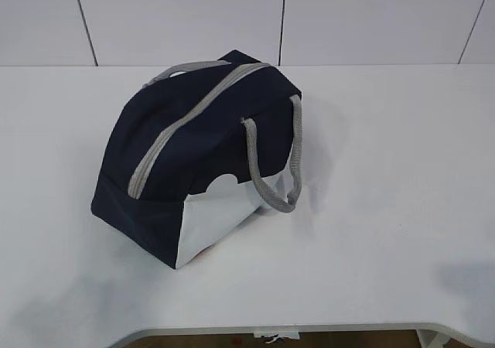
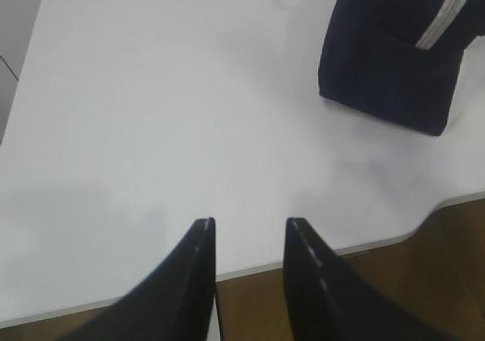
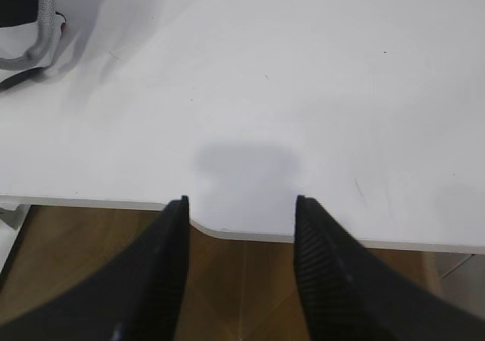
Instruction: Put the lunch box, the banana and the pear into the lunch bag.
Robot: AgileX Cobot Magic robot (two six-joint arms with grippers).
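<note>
The navy lunch bag (image 1: 193,155) with a white end panel stands on the white table (image 1: 387,209), its grey zipper (image 1: 182,127) closed along the top and a grey handle (image 1: 278,162) hanging on its right side. The lunch box, the banana and the pear are out of view. My left gripper (image 2: 248,223) is open and empty over the table's front edge, with the lunch bag (image 2: 394,53) far off at the upper right. My right gripper (image 3: 241,201) is open and empty at the front edge too, with only a piece of the lunch bag and its grey handle (image 3: 38,30) at the upper left. Neither gripper shows in the exterior view.
A tiled white wall (image 1: 309,15) rises behind the table. The table's front edge (image 1: 309,329) has a curved cut-out, with brown floor (image 3: 242,288) below it.
</note>
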